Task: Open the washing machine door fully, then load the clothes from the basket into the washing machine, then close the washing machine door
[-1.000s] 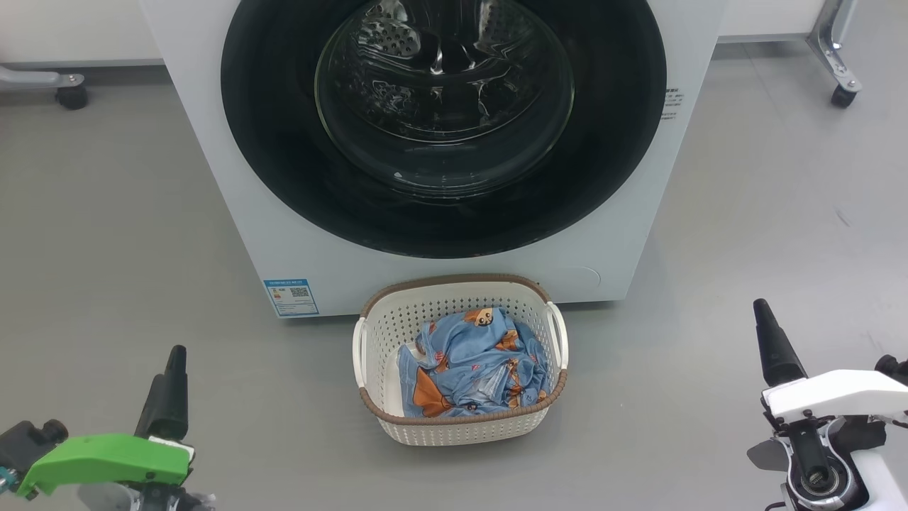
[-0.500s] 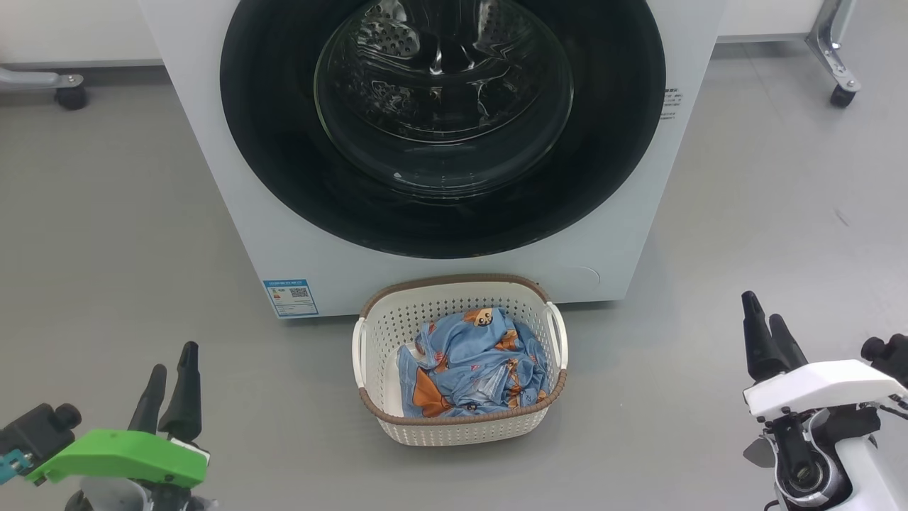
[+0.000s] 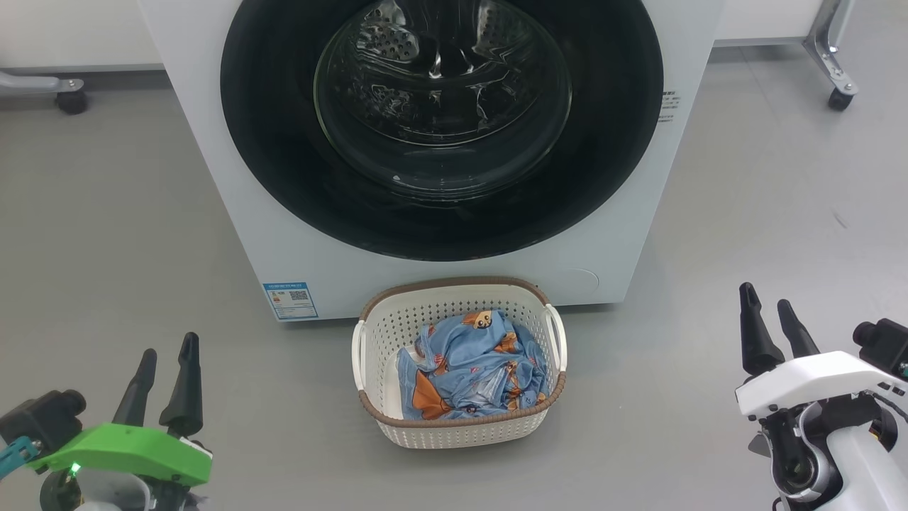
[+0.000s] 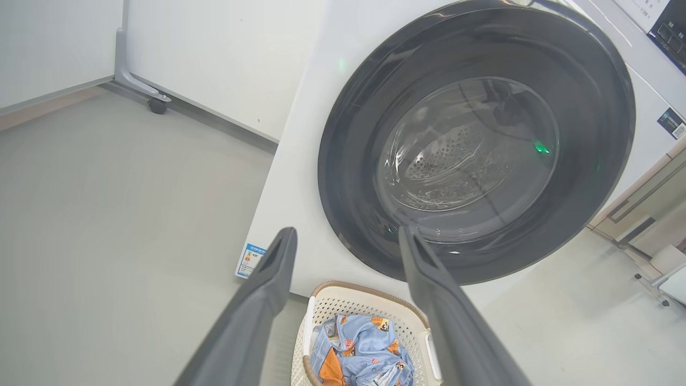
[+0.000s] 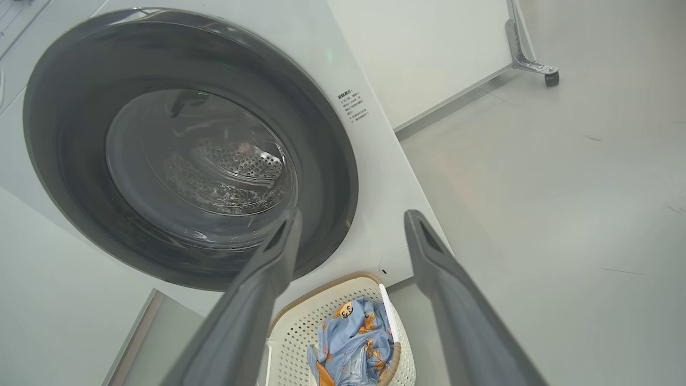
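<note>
- I see the washing machine door shut.
- The clothes lie in the basket before it.
- My left gripper and right gripper hang empty, fingers spread.

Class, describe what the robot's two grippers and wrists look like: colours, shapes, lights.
The left gripper has two long, dark, tapering fingers on a bright green housing with a small green light and a black knob. The right gripper has matching dark fingers on a white housing, with a black knob and a round metal-ringed joint below.
</note>
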You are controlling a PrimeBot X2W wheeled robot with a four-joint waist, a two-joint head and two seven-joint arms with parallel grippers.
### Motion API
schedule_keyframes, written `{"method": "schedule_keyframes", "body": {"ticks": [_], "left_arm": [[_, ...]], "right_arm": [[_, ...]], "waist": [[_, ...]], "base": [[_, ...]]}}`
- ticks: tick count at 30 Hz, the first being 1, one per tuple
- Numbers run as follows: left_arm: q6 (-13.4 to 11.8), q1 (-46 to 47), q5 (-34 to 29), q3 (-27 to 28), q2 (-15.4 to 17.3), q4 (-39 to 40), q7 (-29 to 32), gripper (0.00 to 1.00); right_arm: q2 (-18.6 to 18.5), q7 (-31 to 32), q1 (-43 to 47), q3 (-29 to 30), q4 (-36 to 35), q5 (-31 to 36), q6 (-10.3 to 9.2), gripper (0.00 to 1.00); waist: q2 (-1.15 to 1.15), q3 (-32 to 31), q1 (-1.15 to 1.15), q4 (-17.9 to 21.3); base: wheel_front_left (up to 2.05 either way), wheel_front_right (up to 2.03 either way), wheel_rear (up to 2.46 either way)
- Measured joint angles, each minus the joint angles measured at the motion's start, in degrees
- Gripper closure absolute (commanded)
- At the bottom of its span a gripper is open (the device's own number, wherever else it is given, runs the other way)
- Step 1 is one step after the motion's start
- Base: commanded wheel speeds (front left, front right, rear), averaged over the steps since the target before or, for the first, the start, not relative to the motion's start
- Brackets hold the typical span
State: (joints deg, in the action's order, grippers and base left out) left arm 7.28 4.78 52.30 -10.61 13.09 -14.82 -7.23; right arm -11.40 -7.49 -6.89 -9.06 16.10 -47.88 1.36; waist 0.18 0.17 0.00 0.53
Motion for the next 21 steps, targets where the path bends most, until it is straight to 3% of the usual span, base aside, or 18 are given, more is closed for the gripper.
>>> {"method": "schedule_keyframes", "body": {"ticks": [21], "left_arm": [[-0.7, 0.2, -12.3, -1.0, 1.6, -0.1, -3.5, 0.00]], "right_arm": [[-1.7, -3.3, -1.2, -3.0, 0.0, 13.1, -2.53, 0.00]], "waist": [[0.00, -0.2, 0.00, 0.1]], "base": [[0.00, 0.00, 0.00]]}}
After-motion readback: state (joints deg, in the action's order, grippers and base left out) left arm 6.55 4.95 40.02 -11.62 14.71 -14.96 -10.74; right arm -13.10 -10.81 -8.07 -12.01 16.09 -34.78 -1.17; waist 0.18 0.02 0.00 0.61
